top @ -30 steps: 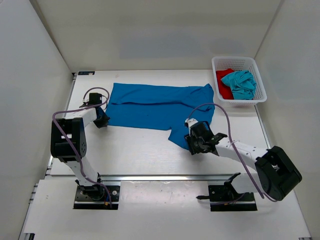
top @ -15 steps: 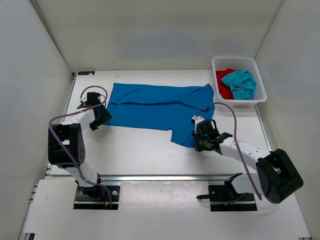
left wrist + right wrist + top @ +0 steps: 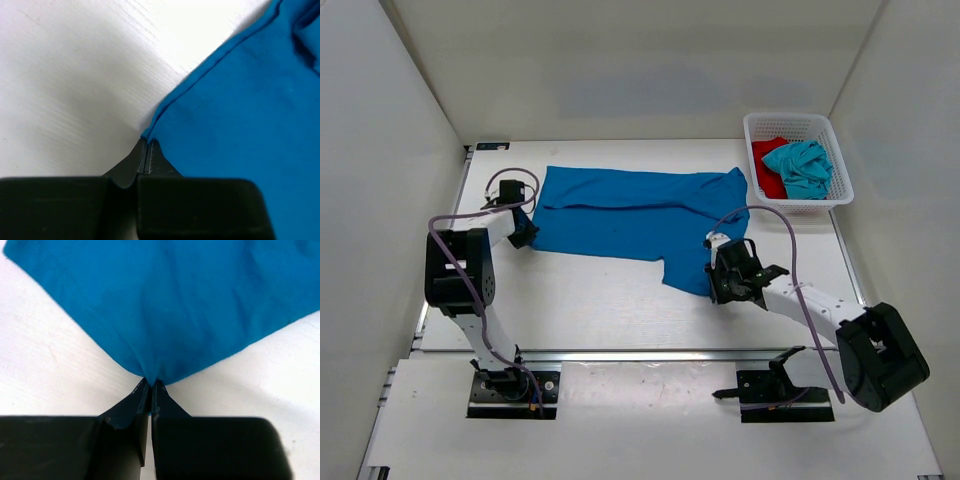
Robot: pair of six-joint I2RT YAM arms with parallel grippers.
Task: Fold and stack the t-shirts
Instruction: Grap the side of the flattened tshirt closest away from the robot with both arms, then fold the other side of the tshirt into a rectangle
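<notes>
The royal blue t-shirt (image 3: 630, 215) lies spread flat across the middle of the table. My left gripper (image 3: 528, 234) is at its near left corner, and the left wrist view shows the jaws shut (image 3: 146, 146) with the corner of the blue cloth (image 3: 240, 100) pinched at their tips. My right gripper (image 3: 714, 283) is at the shirt's lower right corner, shut (image 3: 151, 385) on a small bunched fold of the blue cloth (image 3: 175, 300). The red t-shirt (image 3: 767, 170) and the teal t-shirt (image 3: 802, 165) lie crumpled in the basket.
A white mesh basket (image 3: 798, 120) stands at the back right corner, just right of the blue shirt's sleeve. White walls close in the table on the left, back and right. Purple cables loop over both arms.
The left gripper opened and shut again on the shirt's left corner. The right gripper closed on the lower right corner and shifted slightly right. The shirt has barely moved.
</notes>
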